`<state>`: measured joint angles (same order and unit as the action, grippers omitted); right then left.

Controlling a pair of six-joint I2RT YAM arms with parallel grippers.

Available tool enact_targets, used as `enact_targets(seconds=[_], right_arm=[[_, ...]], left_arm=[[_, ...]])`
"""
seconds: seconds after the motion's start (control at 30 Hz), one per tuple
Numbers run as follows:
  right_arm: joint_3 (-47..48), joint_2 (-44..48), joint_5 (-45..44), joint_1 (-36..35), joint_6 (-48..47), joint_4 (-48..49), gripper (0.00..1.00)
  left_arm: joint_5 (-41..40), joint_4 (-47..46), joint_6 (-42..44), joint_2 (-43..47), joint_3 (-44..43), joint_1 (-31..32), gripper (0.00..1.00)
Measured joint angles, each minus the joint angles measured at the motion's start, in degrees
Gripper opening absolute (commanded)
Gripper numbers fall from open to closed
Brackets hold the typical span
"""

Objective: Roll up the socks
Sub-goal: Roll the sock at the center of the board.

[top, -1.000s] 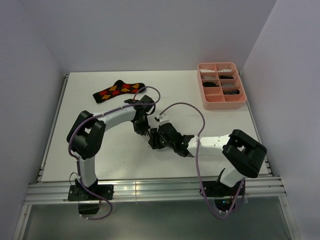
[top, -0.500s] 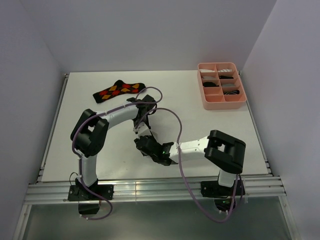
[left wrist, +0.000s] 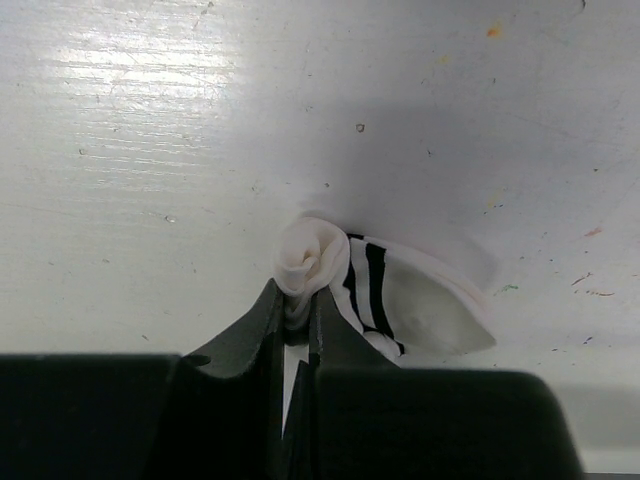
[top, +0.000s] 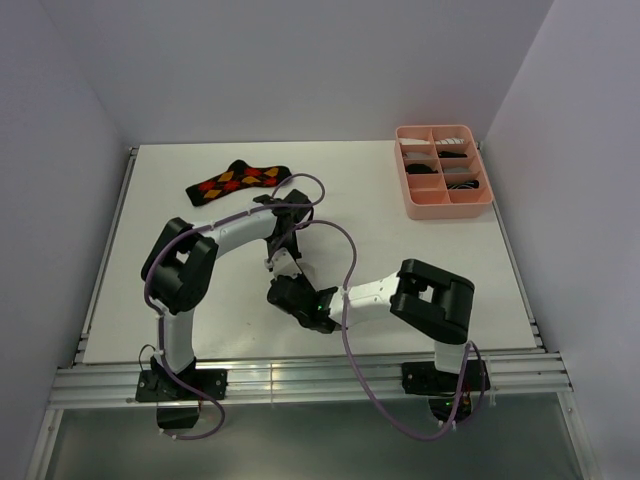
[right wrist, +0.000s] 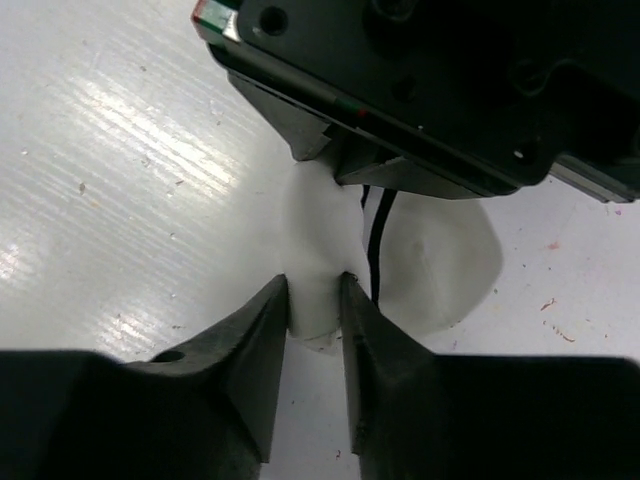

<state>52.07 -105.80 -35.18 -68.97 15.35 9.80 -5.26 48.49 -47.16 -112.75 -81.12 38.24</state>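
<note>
Your right arm has swung left, meeting the left arm at mid-table. Far right, the pink tray holds dark and pale bundles in its compartments; the argyle sock lies flat at the far left. Your left gripper pinches the rolled end of the white sock at centre, and your right gripper is closing on the same roll beside it.

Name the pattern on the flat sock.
The flat sock: black with red-orange-yellow diamonds, clearest in top external view.
</note>
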Motion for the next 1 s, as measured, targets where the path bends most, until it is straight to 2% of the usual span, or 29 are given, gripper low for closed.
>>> enact_targets(seconds=[0.07,0.1,0.17,0.2,0.27,0.3,0.4,0.47,0.67,0.87,1.0], right_arm=[[0.0,-0.4,-0.8,0.0,0.1,0.2,0.21],[0.0,-0.5,-1.1,0.0,0.2,0.4,0.07],[0.0,-0.5,-1.2,0.0,0.6,0.7,0.0],[-0.2,-0.5,-1.2,0.0,0.9,1.1,0.0],[-1.4,0.0,-0.8,0.2,1.7,2.7,0.0],[-2.0,0.3,-0.3,0.4,2.0,3.5,0.0],[-5.0,2.4,3.9,2.0,3.6,6.7,0.0],[-7.1,4.2,8.1,3.7,5.0,8.5,0.0],[-11.9,7.9,24.4,10.2,9.7,13.1,0.0],[-18.6,8.0,43.6,19.4,18.8,24.5,0.0],[-21.7,4.5,53.8,24.4,26.3,34.3,0.0]], left_arm=[[0.1,-0.1,0.0,0.0,0.0,0.0,0.04],[0.1,-0.3,0.2,0.0,0.1,0.0,0.09],[0.0,-0.8,0.2,0.3,0.3,-0.1,0.16],[0.0,-1.1,0.2,0.4,0.5,-0.1,0.24],[0.0,-2.0,0.0,1.2,1.5,-0.2,0.33],[0.1,-2.4,-0.1,1.6,2.1,-0.3,0.43],[0.9,-3.8,-0.8,3.8,4.3,-1.2,0.59],[1.4,-4.9,-1.6,5.9,6.1,-1.8,0.64],[2.5,-11.1,-4.7,14.8,13.6,-4.6,0.66],[4.0,-19.8,-8.0,24.5,24.2,-6.3,0.64],[6.0,-25.0,-9.7,27.8,30.1,-6.3,0.64]])
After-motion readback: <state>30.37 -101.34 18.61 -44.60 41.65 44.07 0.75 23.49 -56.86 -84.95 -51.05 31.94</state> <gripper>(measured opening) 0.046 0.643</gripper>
